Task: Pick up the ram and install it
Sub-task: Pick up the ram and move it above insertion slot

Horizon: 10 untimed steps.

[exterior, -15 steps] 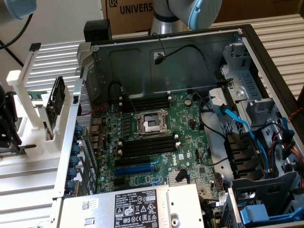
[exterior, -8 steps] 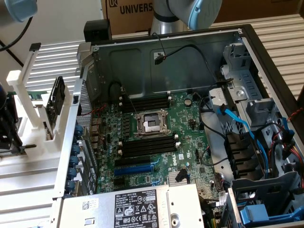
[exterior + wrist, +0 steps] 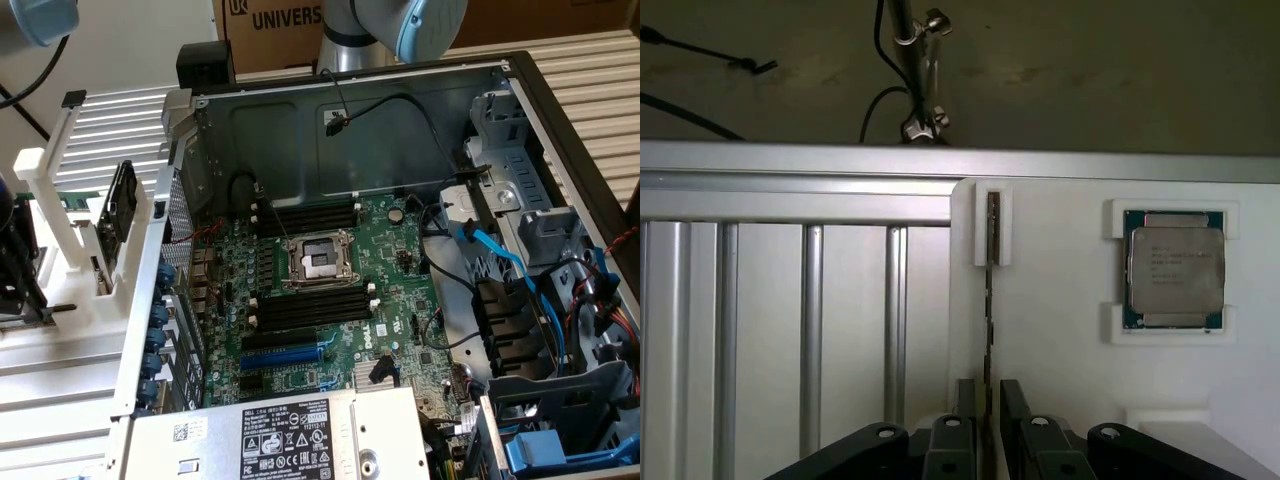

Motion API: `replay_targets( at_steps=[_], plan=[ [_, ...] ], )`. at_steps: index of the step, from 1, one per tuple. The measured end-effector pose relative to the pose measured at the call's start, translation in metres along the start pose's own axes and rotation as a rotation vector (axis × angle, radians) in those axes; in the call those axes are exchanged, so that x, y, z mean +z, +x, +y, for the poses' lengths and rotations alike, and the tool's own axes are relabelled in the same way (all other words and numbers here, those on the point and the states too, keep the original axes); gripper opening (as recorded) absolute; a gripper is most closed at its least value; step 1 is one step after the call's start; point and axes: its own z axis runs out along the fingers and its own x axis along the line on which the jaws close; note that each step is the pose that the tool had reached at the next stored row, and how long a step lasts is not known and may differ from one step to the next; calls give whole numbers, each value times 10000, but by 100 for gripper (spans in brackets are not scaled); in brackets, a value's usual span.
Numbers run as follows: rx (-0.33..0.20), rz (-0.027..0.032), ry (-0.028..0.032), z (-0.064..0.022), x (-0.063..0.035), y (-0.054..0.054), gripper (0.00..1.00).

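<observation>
Ext. view, from its left: white holder point(image 3: 60, 230) on the slatted table point(image 3: 50, 395), then an open PC case w/ motherboard point(image 3: 400, 300), CPU socket point(image 3: 318, 260), bare black memory slots point(image 3: 305, 215) and blue expansion slot point(image 3: 285, 355), w/ blue cables point(image 3: 500, 260) at its right. Wrist view: the ram point(image 3: 990, 290) stands on edge in the white holder, far end in a white clip point(image 3: 992, 228), w/ a CPU point(image 3: 1175, 270) seated in a pocket nearby. Gripper point(image 3: 988, 400) sits at the ram's near end, fingers point(image 3: 967, 405) apart, one each side w/ slim gaps, not clamping it.
</observation>
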Motion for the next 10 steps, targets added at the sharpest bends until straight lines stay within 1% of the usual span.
replay_targets(
  at_steps=[2,3,4,5,10],
  plan=[
    [0,0,0,0,0,0,24],
    [1,-1,0,0,0,0,16],
    [0,0,-1,0,0,0,16],
    [0,0,-1,0,0,0,12],
    [0,0,-1,0,0,0,12]
  ],
)
